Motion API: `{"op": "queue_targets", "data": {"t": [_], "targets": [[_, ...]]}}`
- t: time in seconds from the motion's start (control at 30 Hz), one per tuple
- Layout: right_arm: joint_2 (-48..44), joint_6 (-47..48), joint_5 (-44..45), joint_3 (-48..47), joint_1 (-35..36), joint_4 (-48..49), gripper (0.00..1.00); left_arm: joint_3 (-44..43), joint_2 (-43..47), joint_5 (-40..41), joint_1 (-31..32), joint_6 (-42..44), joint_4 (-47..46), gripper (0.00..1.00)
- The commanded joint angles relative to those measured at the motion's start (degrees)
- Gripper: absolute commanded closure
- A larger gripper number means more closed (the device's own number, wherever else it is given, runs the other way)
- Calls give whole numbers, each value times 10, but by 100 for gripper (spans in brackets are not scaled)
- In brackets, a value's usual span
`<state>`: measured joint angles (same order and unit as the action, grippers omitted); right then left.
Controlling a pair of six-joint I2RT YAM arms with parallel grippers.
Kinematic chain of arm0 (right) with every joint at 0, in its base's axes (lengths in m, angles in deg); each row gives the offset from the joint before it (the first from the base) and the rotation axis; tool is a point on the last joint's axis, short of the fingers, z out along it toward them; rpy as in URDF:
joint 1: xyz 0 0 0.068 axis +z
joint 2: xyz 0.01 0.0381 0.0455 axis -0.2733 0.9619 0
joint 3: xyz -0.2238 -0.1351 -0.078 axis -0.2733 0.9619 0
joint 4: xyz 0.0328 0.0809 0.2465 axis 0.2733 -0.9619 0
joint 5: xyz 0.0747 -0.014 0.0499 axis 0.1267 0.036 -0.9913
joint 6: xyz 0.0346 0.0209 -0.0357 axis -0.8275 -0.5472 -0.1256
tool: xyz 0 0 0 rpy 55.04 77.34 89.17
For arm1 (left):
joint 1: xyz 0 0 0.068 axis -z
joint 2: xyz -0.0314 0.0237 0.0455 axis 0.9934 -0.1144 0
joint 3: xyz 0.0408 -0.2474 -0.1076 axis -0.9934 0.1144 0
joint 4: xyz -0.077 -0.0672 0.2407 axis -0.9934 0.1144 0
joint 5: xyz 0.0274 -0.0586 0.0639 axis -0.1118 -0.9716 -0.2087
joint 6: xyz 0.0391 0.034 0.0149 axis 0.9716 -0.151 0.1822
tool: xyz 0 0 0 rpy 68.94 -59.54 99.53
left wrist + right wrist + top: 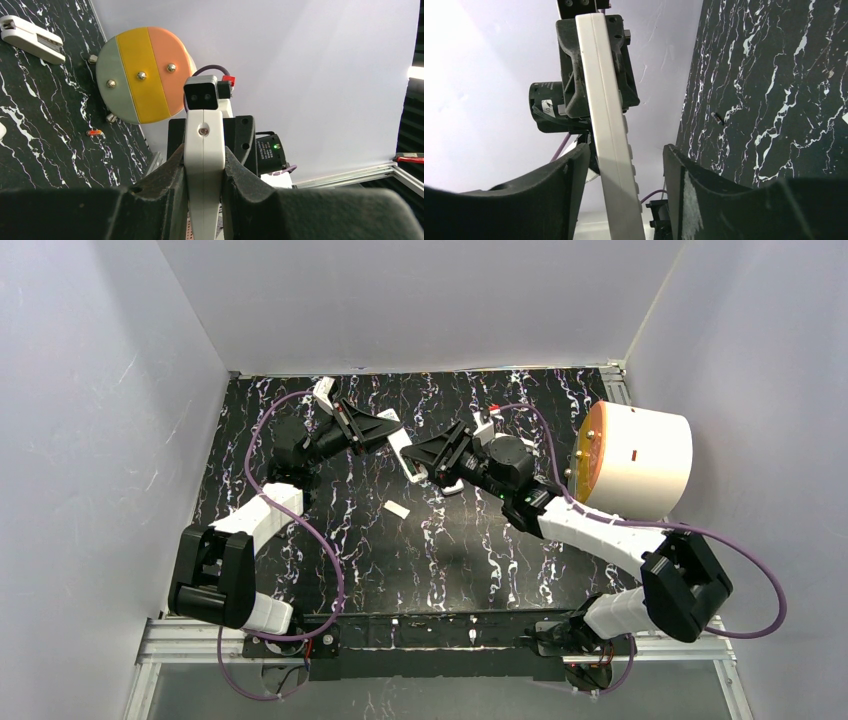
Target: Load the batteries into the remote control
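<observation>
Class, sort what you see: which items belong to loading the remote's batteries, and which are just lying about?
Job: remote control, clamped in the left gripper; right gripper, open around it; small dark battery, lying loose; small white piece, perhaps the cover.
Lying about: drum with striped face; second white device.

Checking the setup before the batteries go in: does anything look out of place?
One orange-red battery lies loose by the striped disc; a dark battery lies alone elsewhere on the table. A small white piece, perhaps a battery cover, lies apart from the remote that the left gripper holds aloft.
</observation>
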<state>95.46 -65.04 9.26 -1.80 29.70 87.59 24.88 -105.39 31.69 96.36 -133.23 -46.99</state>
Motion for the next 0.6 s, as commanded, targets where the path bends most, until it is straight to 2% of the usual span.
{"op": "queue_targets", "data": {"t": [0.0, 0.27, 0.37, 0.47, 0.57], "targets": [[-26, 17, -19, 22, -4, 63, 39, -9, 15, -10, 0, 5, -25, 100], [-31, 45, -22, 30, -3, 55, 61, -9, 14, -11, 0, 3, -25, 100], [-29, 53, -23, 31, -3, 50, 65, -10, 14, -11, 0, 2, -25, 100], [-30, 62, -22, 28, -3, 47, 60, -9, 15, -13, 0, 4, -25, 100], [-40, 71, -19, 18, -9, 37, 39, -6, 16, -16, 0, 12, -25, 100]]}}
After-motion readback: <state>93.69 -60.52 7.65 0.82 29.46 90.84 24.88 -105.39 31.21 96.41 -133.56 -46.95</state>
